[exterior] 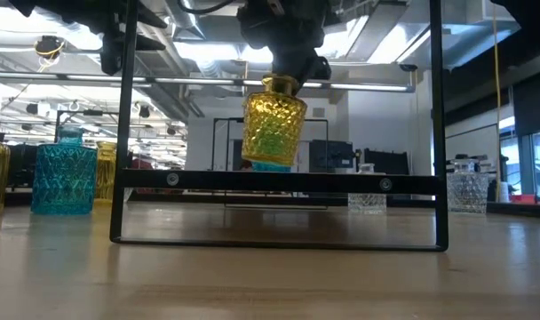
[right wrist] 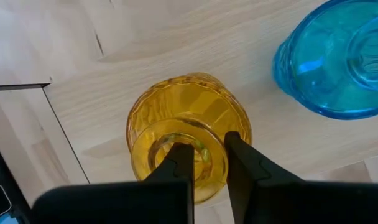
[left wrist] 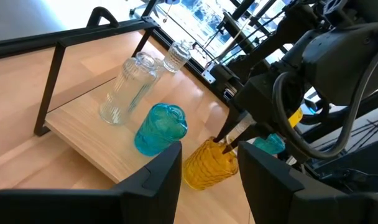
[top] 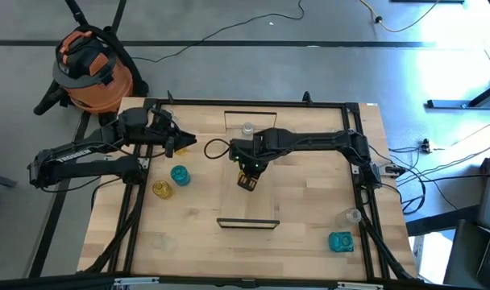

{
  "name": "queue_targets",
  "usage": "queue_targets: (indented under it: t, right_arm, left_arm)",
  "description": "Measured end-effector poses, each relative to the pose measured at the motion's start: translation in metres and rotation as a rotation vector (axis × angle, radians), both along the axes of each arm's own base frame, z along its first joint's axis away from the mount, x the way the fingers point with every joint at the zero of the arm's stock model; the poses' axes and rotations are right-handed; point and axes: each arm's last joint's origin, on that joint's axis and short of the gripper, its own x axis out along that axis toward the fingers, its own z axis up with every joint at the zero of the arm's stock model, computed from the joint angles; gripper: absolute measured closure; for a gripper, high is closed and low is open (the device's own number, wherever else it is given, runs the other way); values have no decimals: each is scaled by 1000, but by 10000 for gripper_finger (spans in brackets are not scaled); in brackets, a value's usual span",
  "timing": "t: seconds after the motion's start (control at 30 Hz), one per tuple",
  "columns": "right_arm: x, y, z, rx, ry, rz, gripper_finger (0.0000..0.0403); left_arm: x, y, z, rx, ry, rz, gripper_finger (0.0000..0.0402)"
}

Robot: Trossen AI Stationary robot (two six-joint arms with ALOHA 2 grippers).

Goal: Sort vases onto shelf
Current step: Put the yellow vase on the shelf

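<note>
Low view, centre: the ribbed amber-yellow glass vase (exterior: 274,124) hangs just above the long pale wood shelf (exterior: 279,180), its neck pinched between the 2 fingers of my right gripper (right wrist: 207,163). Just behind it stand a teal-blue faceted glass vase (right wrist: 338,59) and a tall clear ribbed glass vase (left wrist: 128,87). I judge this the placing step; next I must set it down, spread those fingers and lift straight up without tipping it. At centre left of the high view, my left gripper (top: 184,142) waits, jaws apart and empty.

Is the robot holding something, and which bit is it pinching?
The right pincer pinches the yellow vase by its neck rim. The left pincer holds nothing.
</note>
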Motion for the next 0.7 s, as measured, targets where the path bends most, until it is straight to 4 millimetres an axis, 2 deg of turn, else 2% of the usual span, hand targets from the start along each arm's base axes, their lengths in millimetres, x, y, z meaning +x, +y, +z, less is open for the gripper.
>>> queue_targets:
  t: [0.13,0.43,0.7]
  right_arm:
    - [0,0,0,-3,0,-1,358]
    - [0,-1,0,-37,1,-11,311]
    - [-2,-2,0,-50,19,-23,307]
  left_arm:
    - [0,0,0,1,0,0,253]
    - [0,0,0,1,-1,1,253]
    - [0,0,0,1,0,1,253]
